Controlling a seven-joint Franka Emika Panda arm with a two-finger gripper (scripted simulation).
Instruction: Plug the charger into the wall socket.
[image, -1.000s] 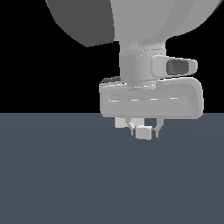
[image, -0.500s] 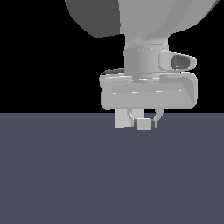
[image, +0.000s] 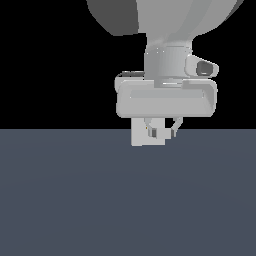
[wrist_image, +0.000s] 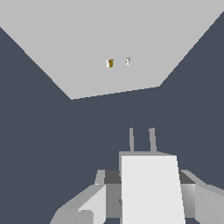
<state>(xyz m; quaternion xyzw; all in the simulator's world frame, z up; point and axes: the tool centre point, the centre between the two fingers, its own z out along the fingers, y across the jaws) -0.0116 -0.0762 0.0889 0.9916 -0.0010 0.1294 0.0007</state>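
My claw (image: 161, 131) was clenched on the small plain white cube-like charger (wrist_image: 151, 188), and there it was, pinched between my pale grey fingers (wrist_image: 85, 205) with its two thin prongs (wrist_image: 141, 140) sticking out ahead! In the wrist view those prongs pointed toward the flat white square wall socket plate (wrist_image: 78, 52), whose two tiny holes (wrist_image: 118, 62) sat at its middle, well apart from the prong tips, one showing a brownish tint. In the exterior view, the plate (image: 139, 134) stood upright behind my fingers, partly covered by them, just above the dark blue-grey tabletop (image: 125, 200). My broad pale hand body (image: 166, 100) hung over it all.
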